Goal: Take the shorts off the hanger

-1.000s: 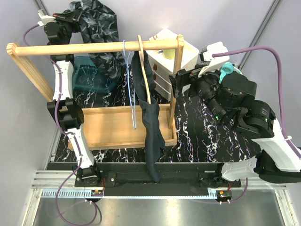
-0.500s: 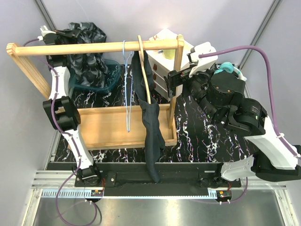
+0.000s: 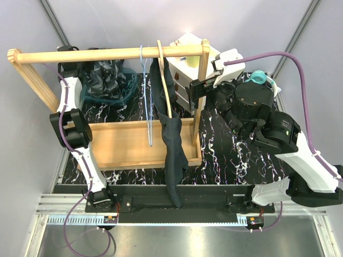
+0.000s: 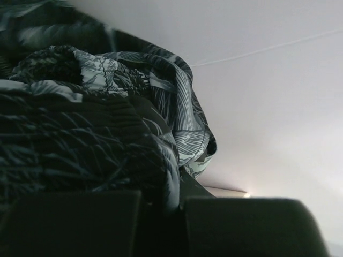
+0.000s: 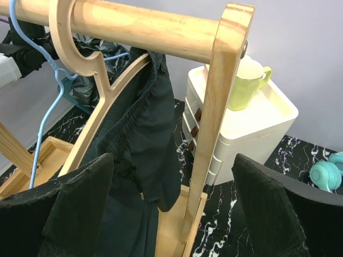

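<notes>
Dark shorts (image 3: 173, 144), one pair, hang from both arms of the single wooden hanger (image 5: 57, 32). The hanger hooks the rail of the wooden rack (image 3: 96, 54) near its right post, about mid-desk, and the cloth trails toward the near edge. I judge the shorts light, limp and somewhat slippery on smooth wood, with a gathered elastic waistband at the top. The bunched waistband just below the rail is where I would take hold, drawing it off each arm's end, since the hanger is free to swing. The right gripper (image 5: 171, 214) faces that waistband with jaws spread wide, holding nothing. The left gripper (image 4: 162, 225), at the far left corner, has its jaws close together with one patterned garment (image 4: 80, 134) seemingly pinched between them, over one teal basket (image 3: 127, 85). Also counted: one bare blue wire hanger (image 3: 148, 107) and one white drawer unit (image 5: 257, 134) carrying one green mug (image 5: 246, 85).
</notes>
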